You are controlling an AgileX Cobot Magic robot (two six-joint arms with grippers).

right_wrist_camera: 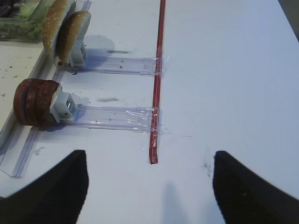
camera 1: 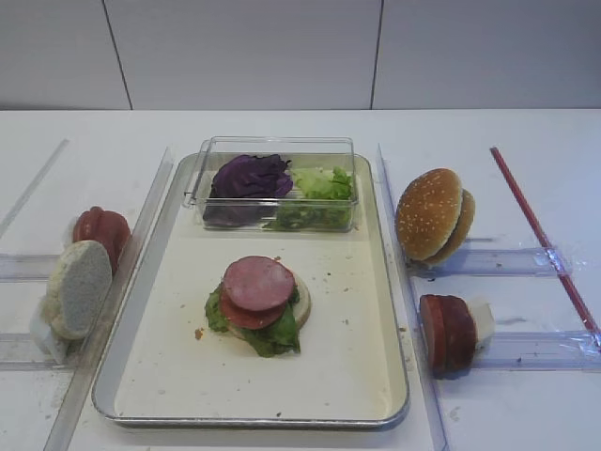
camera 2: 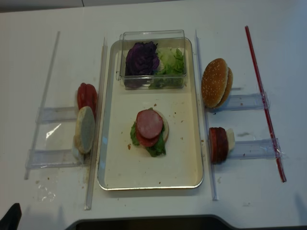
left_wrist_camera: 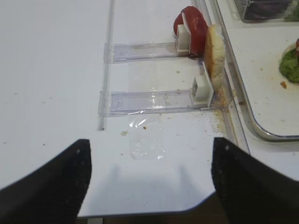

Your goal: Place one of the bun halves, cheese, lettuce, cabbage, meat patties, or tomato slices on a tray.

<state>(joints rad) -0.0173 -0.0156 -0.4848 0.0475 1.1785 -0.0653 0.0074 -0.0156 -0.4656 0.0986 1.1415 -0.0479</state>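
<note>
Right pincer (right_wrist_camera: 149, 186) wide open, empty, over bench (right_wrist_camera: 233, 70); left pincer (left_wrist_camera: 149, 182) same but only part open. Patty (camera 1: 259, 283) tops stack on tray (camera 1: 357, 376).

**Count of what lies on the bench and the tray**

One tray (camera 1: 380, 310) holds one clear box (camera 1: 278, 150) at its far edge, with one bunch of cabbage (camera 1: 249, 176) and one heap of lettuce (camera 1: 321, 184) inside.

One stack (camera 1: 260, 303) sits mid-tray: one patty on top, one tomato slice, lettuce, one pale bun half.

By the tray's right edge stand two sesame bun halves (camera 1: 432, 214) and a group of upright meat patties (camera 1: 447, 333), number unclear.

By the left edge: one pale bun half (camera 1: 79, 287), a few tomato slices (camera 1: 101, 230).

Seven clear rails and one red rod (camera 1: 543, 240).
</note>
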